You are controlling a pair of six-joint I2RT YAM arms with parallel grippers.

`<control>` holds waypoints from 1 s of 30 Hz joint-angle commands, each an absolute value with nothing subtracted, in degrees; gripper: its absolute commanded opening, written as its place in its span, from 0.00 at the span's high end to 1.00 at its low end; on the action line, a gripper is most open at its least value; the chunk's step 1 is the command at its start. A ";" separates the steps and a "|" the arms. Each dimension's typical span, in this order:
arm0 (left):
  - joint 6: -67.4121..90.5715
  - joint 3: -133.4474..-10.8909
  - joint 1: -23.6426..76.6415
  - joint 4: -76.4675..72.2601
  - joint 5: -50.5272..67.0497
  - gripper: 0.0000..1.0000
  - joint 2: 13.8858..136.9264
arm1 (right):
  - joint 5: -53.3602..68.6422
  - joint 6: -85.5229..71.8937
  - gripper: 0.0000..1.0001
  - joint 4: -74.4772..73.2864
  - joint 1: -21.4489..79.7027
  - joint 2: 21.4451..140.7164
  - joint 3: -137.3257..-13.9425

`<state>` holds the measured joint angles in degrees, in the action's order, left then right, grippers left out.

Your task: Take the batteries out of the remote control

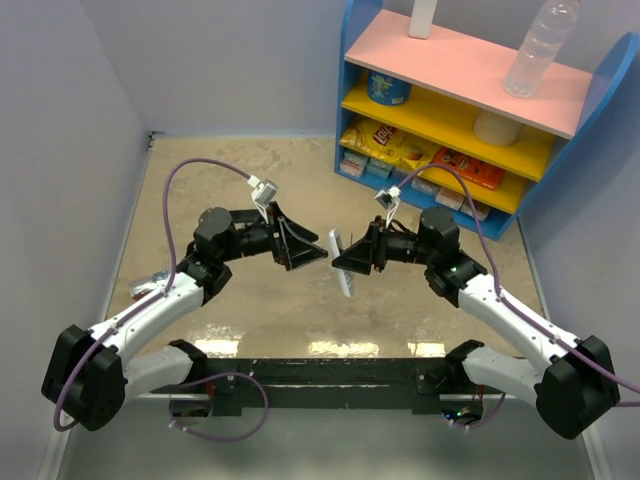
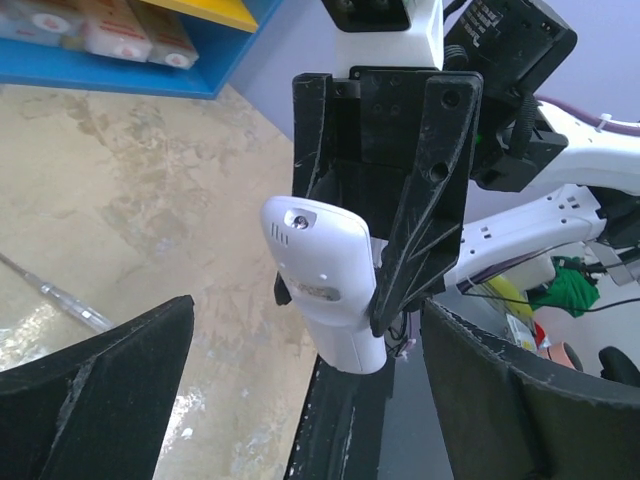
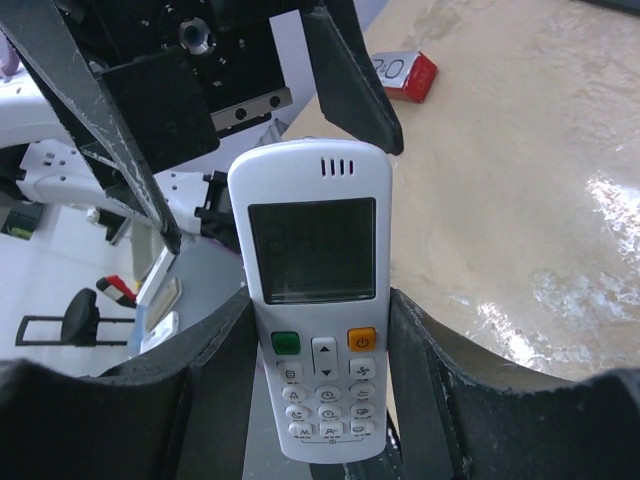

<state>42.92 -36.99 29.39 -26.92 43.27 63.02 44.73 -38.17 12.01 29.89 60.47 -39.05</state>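
Right gripper (image 1: 352, 262) pinches the white remote (image 3: 312, 300) by its long sides (screen blank). Left gripper (image 1: 303, 252) spread wide, facing it, not touching.

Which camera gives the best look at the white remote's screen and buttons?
Right wrist: the remote faces it, screen and buttons plain. Left wrist shows only its back and top end; top external shows it edge-on, a thin white sliver.

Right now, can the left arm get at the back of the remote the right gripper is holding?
Probably yes. The remote shows its back to the left gripper, whose jaws stand open with nothing between. The right gripper has its fingers over the side edges, though.
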 commanded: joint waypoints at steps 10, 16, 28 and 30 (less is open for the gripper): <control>48.42 -36.39 33.48 -41.48 42.71 0.09 67.67 | 48.43 -41.40 0.73 21.09 32.69 59.94 -38.23; 50.01 -35.95 34.63 -44.91 42.89 0.20 68.55 | 48.87 -41.75 0.73 21.88 33.05 60.29 -38.32; 54.68 -33.49 34.89 -48.18 41.84 1.00 68.21 | 45.36 -40.87 0.49 18.38 33.13 58.98 -38.58; 53.18 -33.84 34.98 -43.52 40.52 1.00 67.07 | 43.61 -40.00 0.36 16.53 33.13 58.27 -38.67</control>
